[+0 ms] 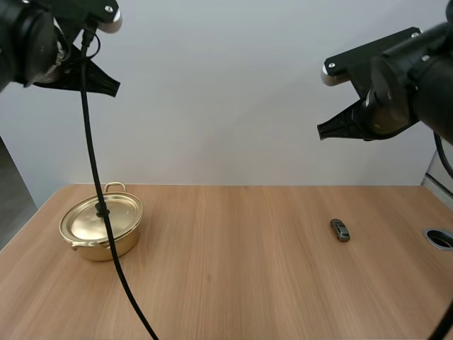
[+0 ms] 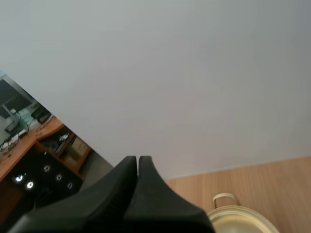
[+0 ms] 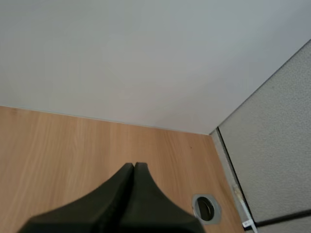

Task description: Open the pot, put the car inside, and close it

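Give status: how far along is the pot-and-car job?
Done: nothing. The lid sits on the pot, and the car lies apart on the table. In hand: nothing; left claw and right claw are shut, raised above the table. Left: lift lid, load car, close.

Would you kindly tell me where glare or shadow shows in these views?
High view: even light, a soft sheen on the lid, barely a shadow under the car. Left wrist view: the left gripper is a dark wedge against the pale wall. Right wrist view: the right gripper likewise, but against the wooden table.
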Robot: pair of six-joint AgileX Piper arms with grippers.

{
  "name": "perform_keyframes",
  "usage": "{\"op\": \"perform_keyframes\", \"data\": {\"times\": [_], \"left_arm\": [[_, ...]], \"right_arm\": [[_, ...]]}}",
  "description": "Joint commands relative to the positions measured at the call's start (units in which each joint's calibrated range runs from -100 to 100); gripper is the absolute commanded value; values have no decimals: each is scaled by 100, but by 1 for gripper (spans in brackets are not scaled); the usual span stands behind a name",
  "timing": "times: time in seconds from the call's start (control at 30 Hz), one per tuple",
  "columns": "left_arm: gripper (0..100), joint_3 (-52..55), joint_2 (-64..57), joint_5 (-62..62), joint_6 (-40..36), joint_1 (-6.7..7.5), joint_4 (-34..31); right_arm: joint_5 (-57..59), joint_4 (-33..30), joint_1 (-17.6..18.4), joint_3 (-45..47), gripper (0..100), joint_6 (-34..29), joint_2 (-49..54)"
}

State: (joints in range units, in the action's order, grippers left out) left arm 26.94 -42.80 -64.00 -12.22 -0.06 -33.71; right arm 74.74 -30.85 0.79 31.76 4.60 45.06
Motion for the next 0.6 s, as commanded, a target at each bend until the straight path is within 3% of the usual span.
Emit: {"op": "perform_keyframes", "data": {"times": [0.0,0.03,0.07,0.1,0.17,0.23,0.27,0.57], "left_arm": [[42,-9,1410,-2984,-378,0,-519],[62,-9,1423,-2836,-479,0,-672],[85,-9,1434,-2681,-489,0,-755],[100,-9,1440,-2564,-455,0,-781],[100,-9,1477,-2408,-330,0,-756],[100,-9,1477,-2306,-329,0,-715],[100,-9,1477,-2216,-329,0,-715],[100,-9,1477,-2001,-248,0,-688]], "right_arm": [[623,-112,0,-626,0,1,-1342],[556,-112,0,-626,4,1,-1342],[510,-112,0,-626,14,1,-1342],[504,-101,0,-626,25,1,-1353],[532,-79,0,-626,52,1,-1368],[542,44,0,-626,89,1,-1372],[485,74,0,-626,100,17,-1384],[-352,142,0,-626,100,299,-1387]]}}
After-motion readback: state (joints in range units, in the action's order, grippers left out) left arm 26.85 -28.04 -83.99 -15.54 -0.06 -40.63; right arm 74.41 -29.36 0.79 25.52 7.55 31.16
